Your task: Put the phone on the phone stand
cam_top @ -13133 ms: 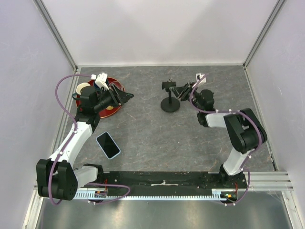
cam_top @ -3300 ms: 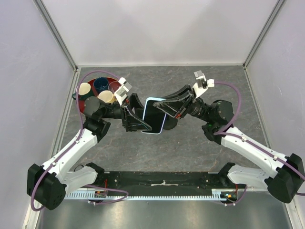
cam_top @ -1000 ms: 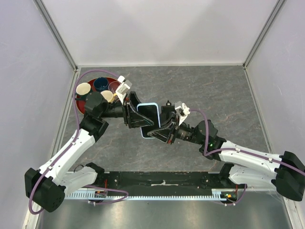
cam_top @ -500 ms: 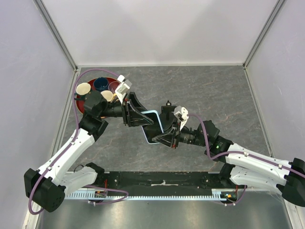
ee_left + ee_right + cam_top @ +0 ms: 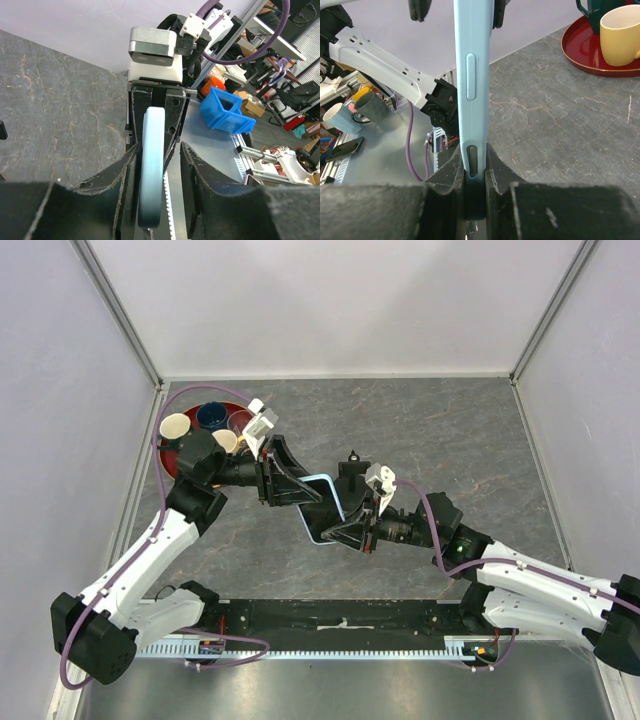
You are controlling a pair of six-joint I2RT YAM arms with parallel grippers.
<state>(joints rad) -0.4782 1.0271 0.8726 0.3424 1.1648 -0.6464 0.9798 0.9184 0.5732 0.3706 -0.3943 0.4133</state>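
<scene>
The phone, with a black screen and a light blue case, hangs edge-up over the middle of the table. My right gripper is shut on its lower end; the right wrist view shows both fingers pressed on the phone's sides at the right gripper. My left gripper straddles the phone's upper end. In the left wrist view the phone lies against one finger of the left gripper, with a gap at the other. The top and part of the base of the phone stand show, behind the right gripper.
A red tray holding several cups stands at the back left, also seen as the tray with a yellow cup. Grey walls enclose the table on three sides. A black rail runs along the near edge.
The left gripper's jaws have narrowed around the phone's upper end. The right gripper has moved well toward the near edge, and the phone has been lifted off the table and carried toward the middle.
</scene>
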